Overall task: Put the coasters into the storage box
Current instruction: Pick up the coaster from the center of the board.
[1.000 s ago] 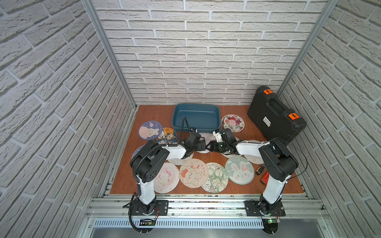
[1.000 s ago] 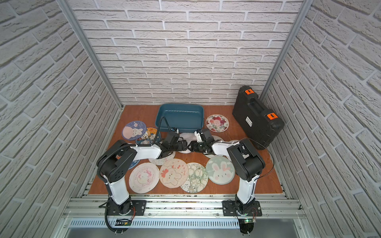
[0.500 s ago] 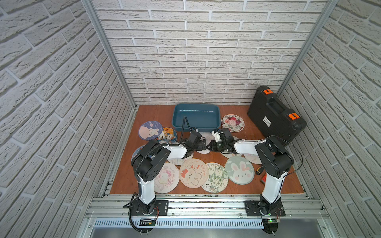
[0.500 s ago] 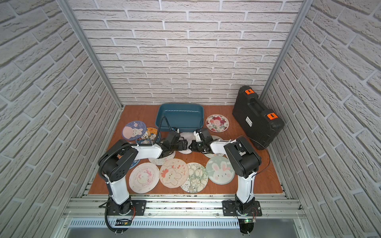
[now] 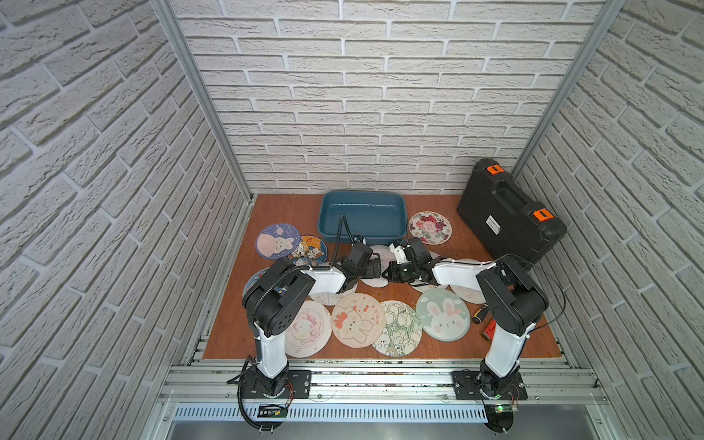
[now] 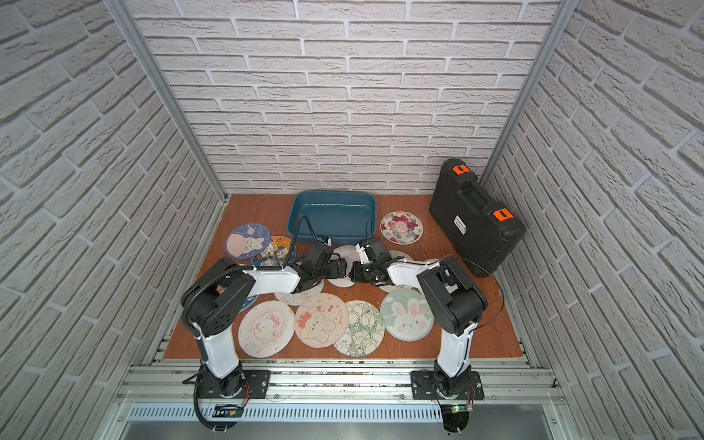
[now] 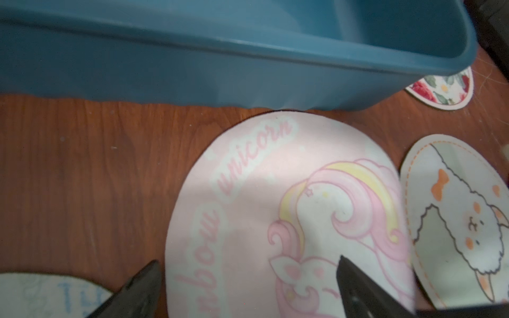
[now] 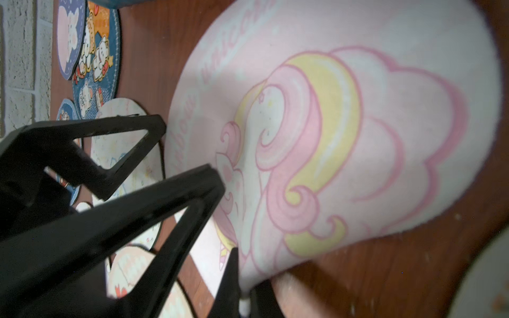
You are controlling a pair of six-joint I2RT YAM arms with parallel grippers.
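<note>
The teal storage box [image 5: 362,219] stands at the back centre, with nothing visible inside. Several coasters lie scattered in front of it in both top views. A pink unicorn coaster [image 8: 344,124] lies just before the box's front wall [image 7: 248,74]. My right gripper [image 8: 243,286] is shut on that coaster's near edge, which curls up off the wood. My left gripper [image 7: 249,261] faces it, open, its two fingers spread over the coaster's other side and holding nothing. In a top view the two grippers nearly meet, left [image 5: 375,268] and right [image 5: 389,272].
A black hard case [image 5: 510,217] with orange latches stands at the back right. A rose coaster [image 5: 429,227] lies right of the box, a purple bunny coaster [image 5: 277,241] to its left. A green bunny coaster [image 5: 442,314] and small tools [image 5: 484,318] lie near the right arm.
My right gripper has closed on the unicorn coaster's edge and its arm has shifted slightly left. The left gripper stays open in place.
</note>
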